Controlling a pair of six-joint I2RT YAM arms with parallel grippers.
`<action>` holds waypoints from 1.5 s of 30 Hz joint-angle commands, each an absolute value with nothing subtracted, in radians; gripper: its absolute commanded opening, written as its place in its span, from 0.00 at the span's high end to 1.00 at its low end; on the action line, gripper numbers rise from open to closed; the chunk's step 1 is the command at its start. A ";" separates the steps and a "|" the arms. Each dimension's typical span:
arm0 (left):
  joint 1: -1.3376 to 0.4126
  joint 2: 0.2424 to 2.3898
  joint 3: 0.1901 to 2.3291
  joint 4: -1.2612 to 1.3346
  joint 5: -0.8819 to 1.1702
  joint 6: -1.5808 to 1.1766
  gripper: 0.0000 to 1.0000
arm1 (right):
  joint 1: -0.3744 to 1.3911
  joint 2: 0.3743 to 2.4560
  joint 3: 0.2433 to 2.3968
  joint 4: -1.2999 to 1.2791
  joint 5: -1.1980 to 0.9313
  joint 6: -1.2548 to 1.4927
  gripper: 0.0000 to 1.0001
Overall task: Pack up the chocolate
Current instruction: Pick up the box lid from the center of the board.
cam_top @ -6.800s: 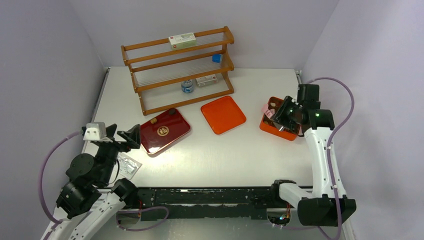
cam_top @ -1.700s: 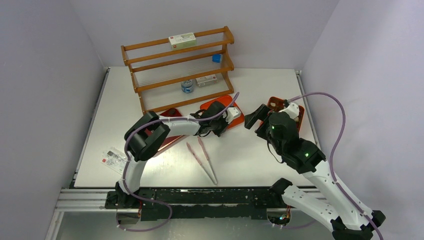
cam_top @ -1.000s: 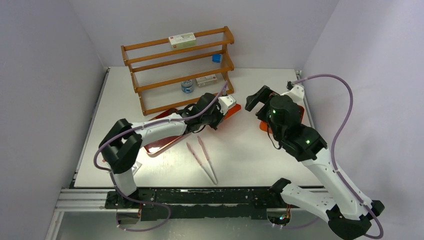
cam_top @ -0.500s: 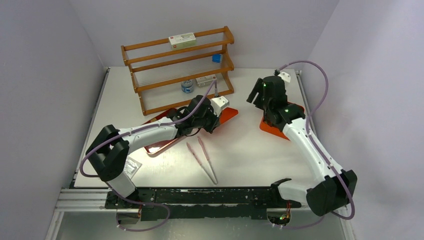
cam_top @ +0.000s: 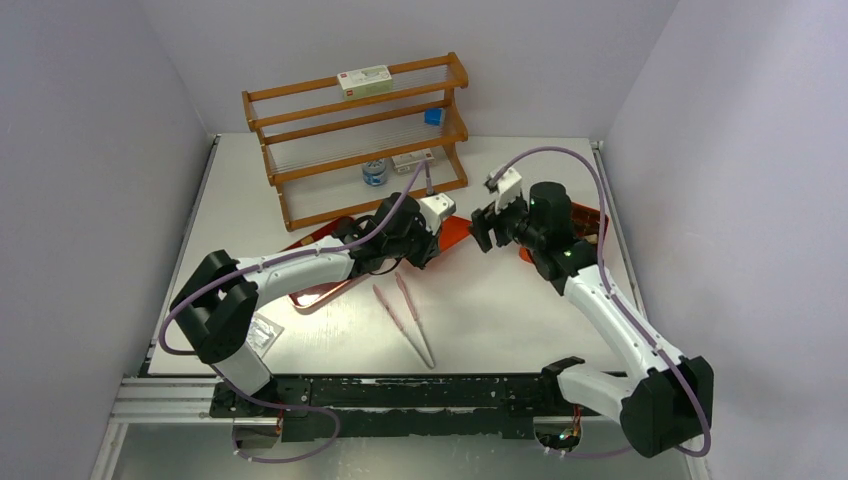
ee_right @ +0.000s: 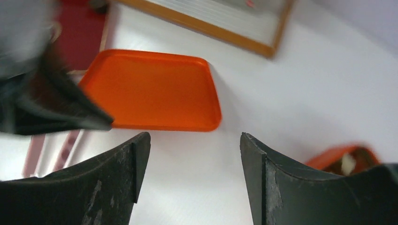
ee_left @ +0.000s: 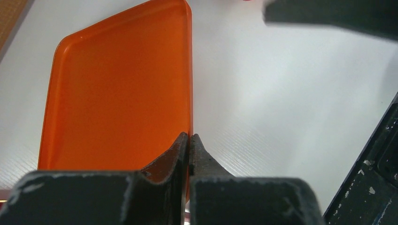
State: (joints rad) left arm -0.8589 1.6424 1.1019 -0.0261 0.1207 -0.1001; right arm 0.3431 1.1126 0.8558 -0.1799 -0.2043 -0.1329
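Note:
A flat orange tray (cam_top: 455, 233) lies mid-table, and my left gripper (ee_left: 189, 138) is shut on its near edge (ee_left: 117, 93). From above, that gripper (cam_top: 435, 244) sits at the tray's left side. My right gripper (cam_top: 481, 232) hovers open just right of the tray (ee_right: 150, 89), with only bare table between its fingers (ee_right: 187, 140). The chocolate is in an orange box (ee_right: 328, 157) at the right. One cream piece (ee_right: 348, 164) shows there. From above, the right arm hides most of the box (cam_top: 592, 218).
Pink tongs (cam_top: 405, 315) lie on the table in front of the tray. A dark red tray (cam_top: 315, 285) sits partly under the left arm. A wooden rack (cam_top: 355, 135) stands at the back, and a clear packet (cam_top: 255, 332) lies near the front left.
The right arm swung left from over the orange box to the flat tray's right side, and its jaws opened wider. The left gripper closed on the tray's edge.

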 commanded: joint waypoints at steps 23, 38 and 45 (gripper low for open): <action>-0.853 1.576 1.095 0.044 0.168 -0.107 0.95 | 0.492 1.247 0.628 0.186 -0.531 -1.182 0.32; -0.838 1.471 1.123 0.024 0.086 -0.156 0.95 | 0.552 1.278 0.561 0.419 -0.431 -1.194 0.80; -0.798 1.351 1.188 -0.015 -0.038 -0.259 0.52 | 0.551 1.253 0.579 0.421 -0.395 -1.109 1.00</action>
